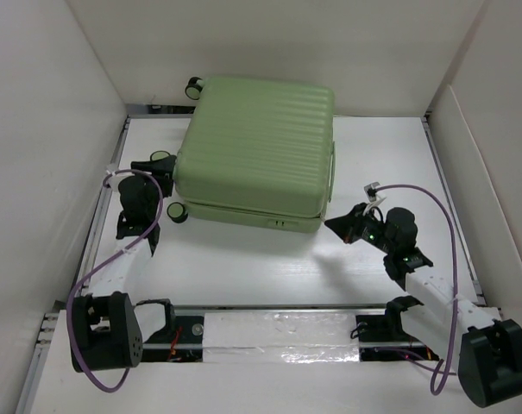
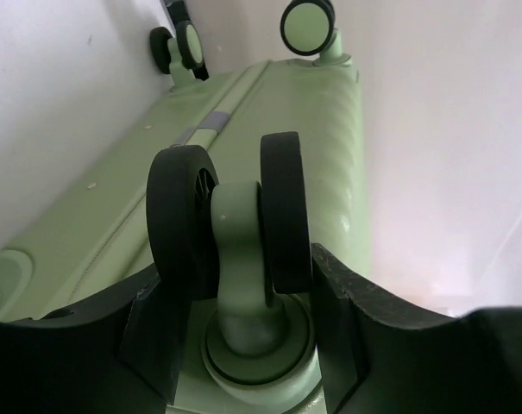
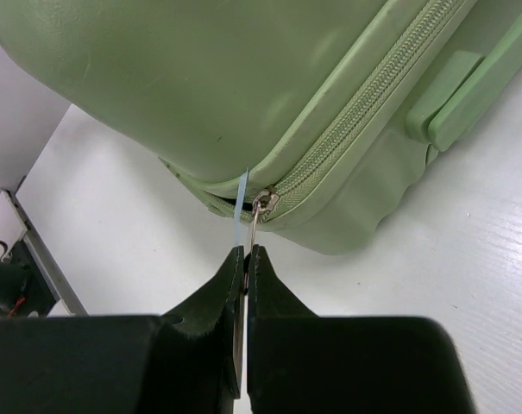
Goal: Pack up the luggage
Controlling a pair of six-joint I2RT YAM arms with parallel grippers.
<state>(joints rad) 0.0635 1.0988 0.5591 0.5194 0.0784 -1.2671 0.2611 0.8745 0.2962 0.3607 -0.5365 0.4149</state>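
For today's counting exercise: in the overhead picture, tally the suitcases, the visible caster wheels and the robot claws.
Suitcase: 1
Caster wheels: 3
Claws: 2, left claw, right claw
Total: 6

Black joints (image 1: 140, 197), white-wrapped links (image 1: 437, 289), purple cables (image 1: 416, 187), blocky black bases (image 1: 114, 332), tapered black fingers (image 3: 273, 289), green light (image 1: 372, 231)

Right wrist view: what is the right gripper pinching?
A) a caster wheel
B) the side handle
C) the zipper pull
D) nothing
C: the right gripper is closed on the metal zipper pull at the corner of the luggage.
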